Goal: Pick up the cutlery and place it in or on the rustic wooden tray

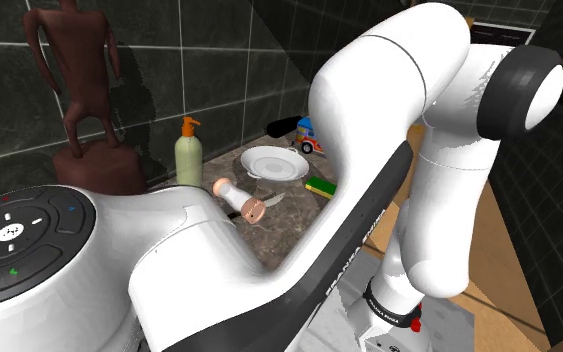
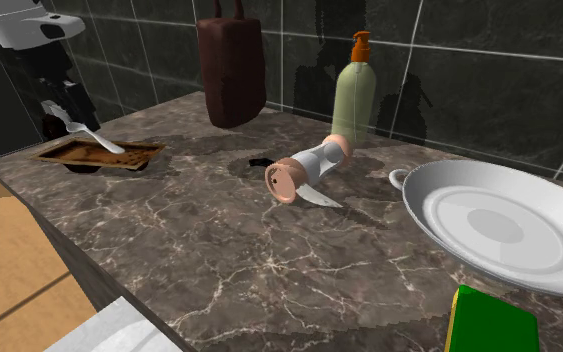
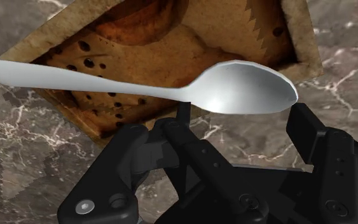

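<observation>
Currently, at the second exterior view's upper left, the arm points its black gripper (image 2: 67, 113) downward, grasping a grey metal spoon (image 2: 99, 138) above the rectangular brown wooden tray (image 2: 67, 153).

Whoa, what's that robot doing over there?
The white robot arm has its black gripper over a worn brown wooden tray on the dark marble counter. A shiny silver spoon is just at the gripper's tip, over the tray. I can't tell if it's gripped or already let go.
</observation>
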Action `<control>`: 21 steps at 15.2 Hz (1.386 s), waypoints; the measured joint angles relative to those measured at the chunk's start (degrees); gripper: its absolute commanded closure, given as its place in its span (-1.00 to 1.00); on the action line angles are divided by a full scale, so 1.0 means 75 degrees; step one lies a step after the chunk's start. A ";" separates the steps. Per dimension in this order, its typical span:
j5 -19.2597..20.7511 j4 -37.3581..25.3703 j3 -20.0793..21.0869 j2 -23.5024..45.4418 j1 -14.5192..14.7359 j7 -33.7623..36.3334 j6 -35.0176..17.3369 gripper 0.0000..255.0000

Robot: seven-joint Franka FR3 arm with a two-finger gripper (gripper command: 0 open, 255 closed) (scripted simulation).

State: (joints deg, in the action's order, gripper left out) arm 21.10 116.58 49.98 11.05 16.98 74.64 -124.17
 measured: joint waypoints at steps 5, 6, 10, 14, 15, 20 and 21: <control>0.0009 0.0005 -0.0004 0.0007 0.0001 0.0004 -0.0010 -1.00; 0.0009 0.0005 -0.0004 0.0007 0.0001 0.0004 -0.0010 -1.00; 0.0009 0.0005 -0.0004 0.0007 0.0001 0.0004 -0.0010 -1.00; -0.0401 -0.0208 0.0137 -0.0367 -0.0097 -0.0265 0.0394 -1.00; -0.0511 -0.0338 0.0168 -0.0456 -0.0113 -0.0347 0.0567 -1.00; -0.0673 -0.0420 0.0208 -0.0604 -0.0139 -0.0447 0.0732 -1.00; -0.0677 -0.0421 0.0209 -0.0607 -0.0140 -0.0449 0.0735 -1.00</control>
State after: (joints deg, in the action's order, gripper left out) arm 16.02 113.43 51.55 6.49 15.93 71.28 -118.66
